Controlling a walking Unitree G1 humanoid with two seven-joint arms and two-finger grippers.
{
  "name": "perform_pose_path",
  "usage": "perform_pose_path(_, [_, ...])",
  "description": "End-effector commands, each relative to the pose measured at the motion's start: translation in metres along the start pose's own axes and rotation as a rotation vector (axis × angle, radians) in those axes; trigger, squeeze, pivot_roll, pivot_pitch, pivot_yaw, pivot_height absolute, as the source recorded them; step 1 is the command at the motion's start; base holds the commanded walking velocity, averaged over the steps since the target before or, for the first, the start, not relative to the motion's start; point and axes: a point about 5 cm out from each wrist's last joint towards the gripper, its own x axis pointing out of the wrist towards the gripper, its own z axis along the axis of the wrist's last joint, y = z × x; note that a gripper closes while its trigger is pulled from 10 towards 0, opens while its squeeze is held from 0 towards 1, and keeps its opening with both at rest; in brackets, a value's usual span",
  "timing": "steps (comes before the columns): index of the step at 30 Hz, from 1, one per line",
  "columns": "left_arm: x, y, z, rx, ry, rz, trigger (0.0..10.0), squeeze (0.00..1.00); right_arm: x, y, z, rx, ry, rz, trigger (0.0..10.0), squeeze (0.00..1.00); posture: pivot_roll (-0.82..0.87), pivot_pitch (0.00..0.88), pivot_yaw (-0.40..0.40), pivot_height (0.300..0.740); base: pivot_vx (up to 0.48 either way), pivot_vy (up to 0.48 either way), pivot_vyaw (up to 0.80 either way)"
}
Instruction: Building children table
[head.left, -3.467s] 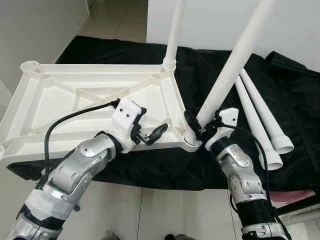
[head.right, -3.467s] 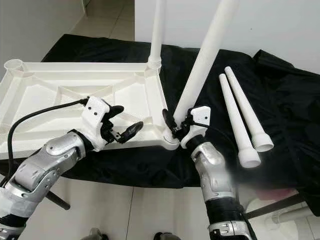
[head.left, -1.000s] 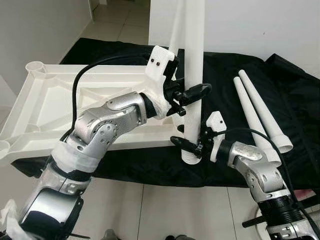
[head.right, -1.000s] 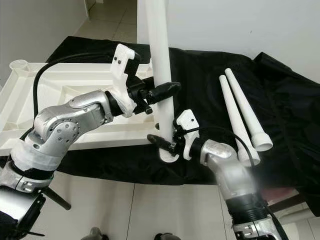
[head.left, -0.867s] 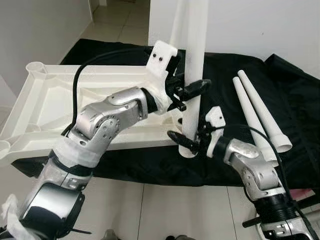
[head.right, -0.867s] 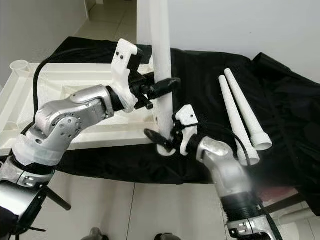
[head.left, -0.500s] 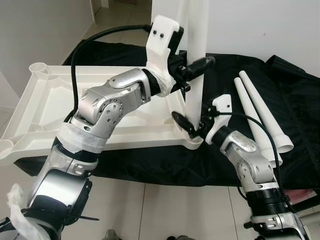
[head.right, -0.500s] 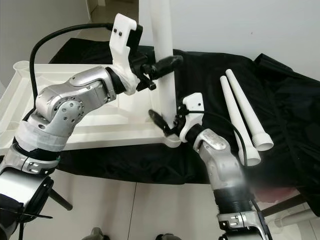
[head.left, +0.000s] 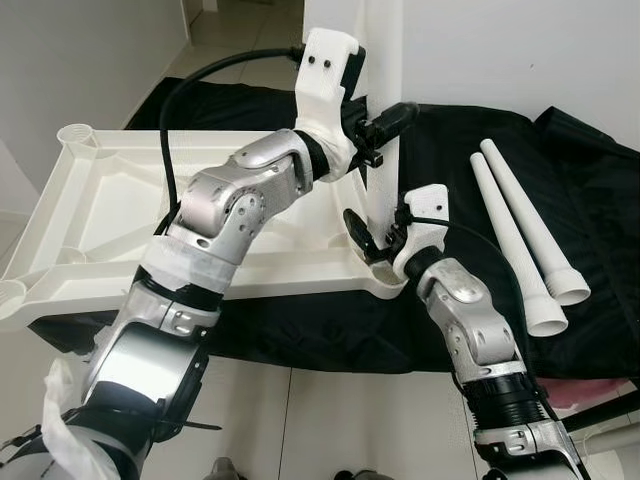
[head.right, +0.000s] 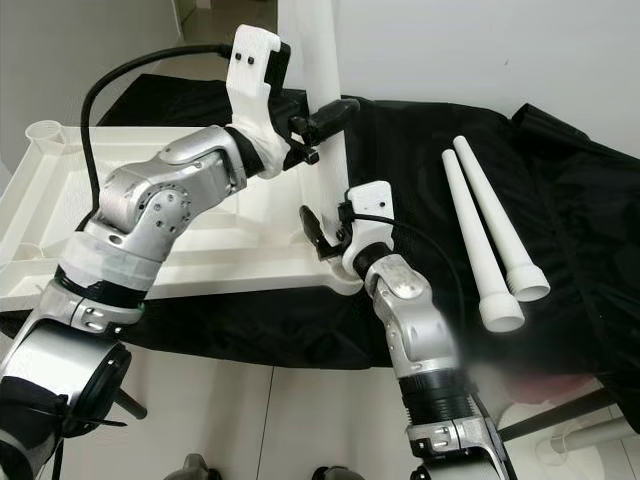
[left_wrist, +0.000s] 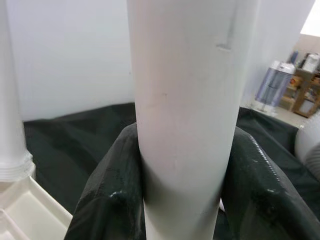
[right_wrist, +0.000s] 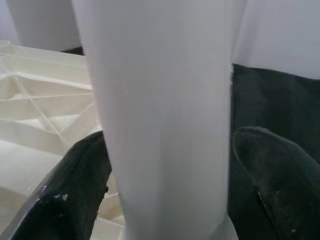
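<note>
Underneath, black cloth (head.left: 590, 200) (pale tiled floor (head.left: 330, 420)).

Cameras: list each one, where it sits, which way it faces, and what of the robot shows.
Left eye view: on the head, looking forward and down at the upturned tabletop; both silver arms show, left gripper and right gripper on the upright leg.
Right eye view: the same scene from the head's other eye, with two loose legs on the black cloth.
Left wrist view: along its fingers, which clamp the leg.
Right wrist view: along its fingers at the leg's base.
Shared: both wrist views show the same leg.
</note>
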Motion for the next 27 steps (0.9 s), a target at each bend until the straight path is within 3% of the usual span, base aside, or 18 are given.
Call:
perform_pose_path(1, [0.006,-0.003,0.007,0.038,-0.034,0.016,10.0,0.0,0.004,-0.001,-0.001,-0.026,0.01,-0.058,10.0,0.0,0.0,0.091,-0.019,0.74,0.0,0.0,0.0])
perform_pose_path(9, [0.013,-0.011,0.003,0.088,-0.031,0.057,10.0,0.0,0.011,0.009,-0.008,-0.088,0.064,-0.165,10.0,0.0,0.0,0.089,-0.018,0.74,0.0,0.0,0.0])
perform_pose_path(13, [0.016,-0.017,0.0,0.084,-0.033,0.062,10.0,0.0,0.015,0.015,-0.006,-0.102,0.041,-0.166,10.0,0.0,0.0,0.089,-0.018,0.74,0.0,0.0,0.0])
perform_pose_path(26, [0.02,-0.026,-0.002,0.078,-0.042,0.048,10.0,0.0,0.022,0.008,0.002,-0.138,0.009,-0.206,10.0,0.0,0.01,0.087,-0.028,0.74,0.0,0.0,0.0])
perform_pose_path(27, [0.02,-0.027,-0.002,0.08,-0.043,0.048,10.0,0.0,0.022,0.007,0.002,-0.142,0.009,-0.21,5.9,0.0,0.01,0.087,-0.03,0.74,0.0,0.0,0.0])
